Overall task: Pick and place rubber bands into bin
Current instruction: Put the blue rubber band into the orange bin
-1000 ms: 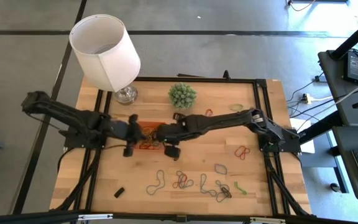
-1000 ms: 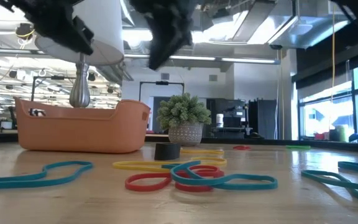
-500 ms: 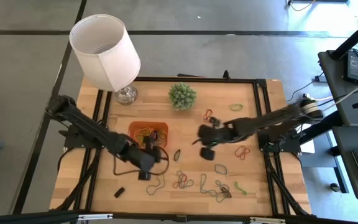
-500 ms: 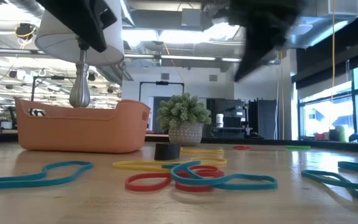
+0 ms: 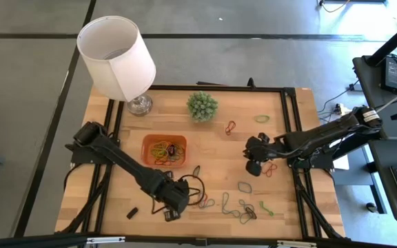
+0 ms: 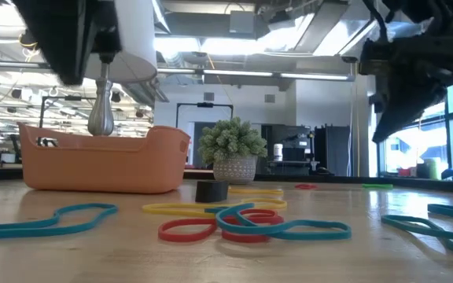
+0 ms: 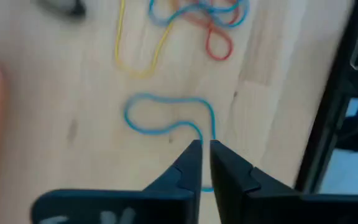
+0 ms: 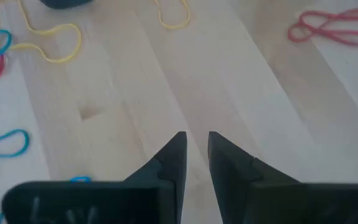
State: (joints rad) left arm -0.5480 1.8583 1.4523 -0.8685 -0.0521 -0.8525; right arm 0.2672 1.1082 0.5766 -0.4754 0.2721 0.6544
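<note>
Thin looped rubber bands [image 5: 216, 203] lie loose on the pale wood-grain table [image 5: 288, 200], more inside the smooth rounded orange plastic bin [image 5: 164, 150]; left gripper [image 5: 173, 209] and right gripper [image 5: 254, 164] hover slightly parted, empty.

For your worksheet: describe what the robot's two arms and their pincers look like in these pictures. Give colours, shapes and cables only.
Both arms are dark, almost black, built of slim jointed segments. The left pincer and the right pincer each end in two flat, angular black fingers tapering to points. A thin black cable loops beside the left arm's wrist. No markings are legible.
</note>
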